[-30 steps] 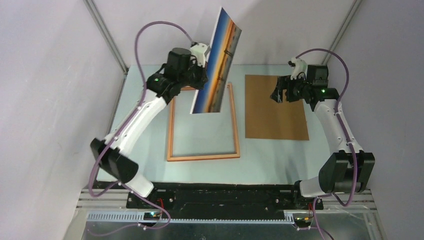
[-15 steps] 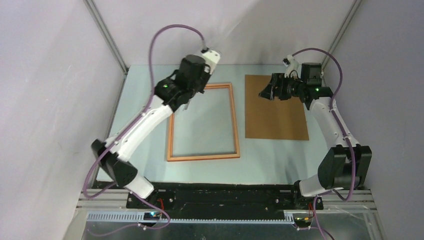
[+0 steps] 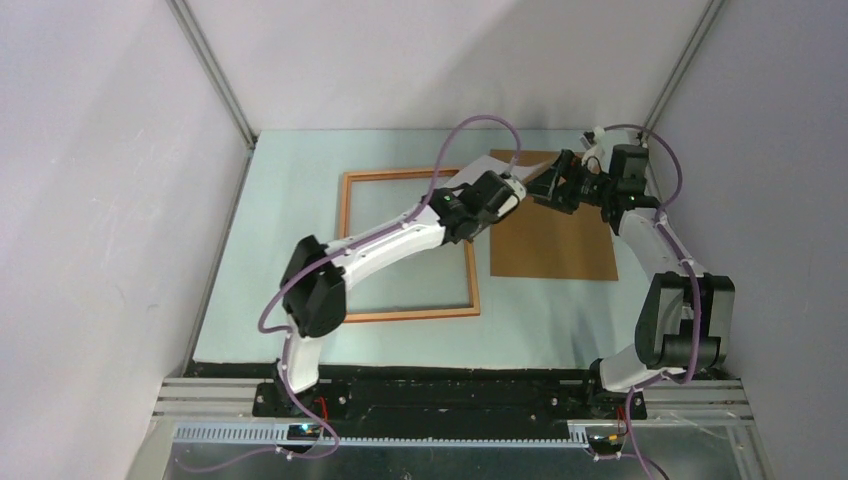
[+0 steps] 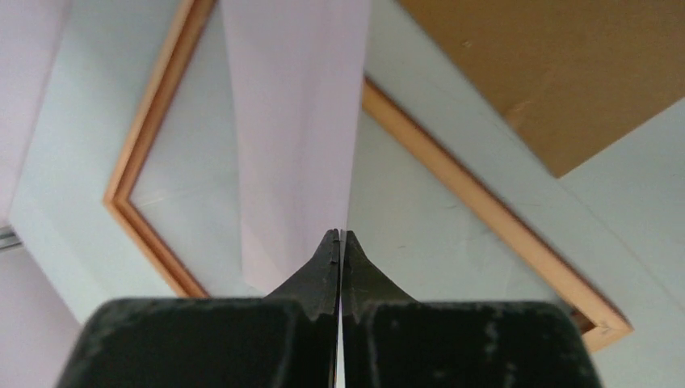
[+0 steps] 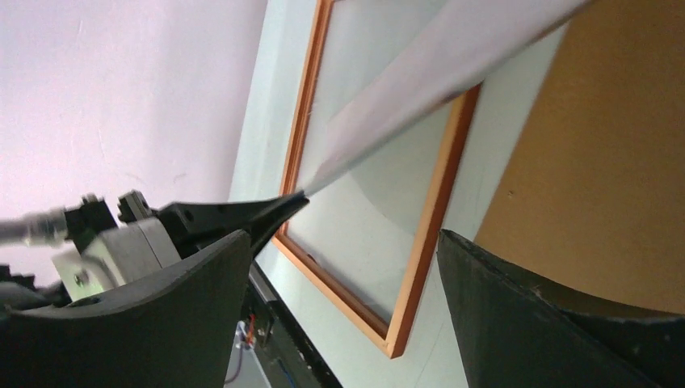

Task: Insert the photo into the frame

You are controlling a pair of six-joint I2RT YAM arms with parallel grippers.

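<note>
From the top external camera, the left arm reaches across the table (image 3: 290,200) to the right, and the left gripper (image 3: 515,185) sits over the far right corner of the frame (image 3: 405,314). The frame lies flat in the middle of the table, with a brown backing board (image 3: 555,240) flat just to its right. The photo (image 3: 483,165) shows only as a pale sliver, reverse side up, at the left gripper and above that far right corner. The right gripper (image 3: 553,183) faces the left one from close by, over the far left part of the board. From here I cannot tell how either pair of jaws stands.

In the left wrist view, the left gripper (image 4: 340,238) has its jaws pressed together on the near edge of the photo (image 4: 299,121). The sheet's white reverse runs away from the tips, nearly edge-on. Below it lie the frame (image 4: 485,212) and its pane, and the backing board (image 4: 565,65) is at the far right.

In the right wrist view, the right gripper (image 5: 343,250) has its jaws spread wide and holds nothing. The photo (image 5: 436,73) slants through the open space ahead of them and touches neither finger. Its low end is pinched in the tips of the left gripper (image 5: 300,196), which comes in from the left. The frame (image 5: 428,202) lies underneath, and the backing board (image 5: 614,162) is to the right.
</note>
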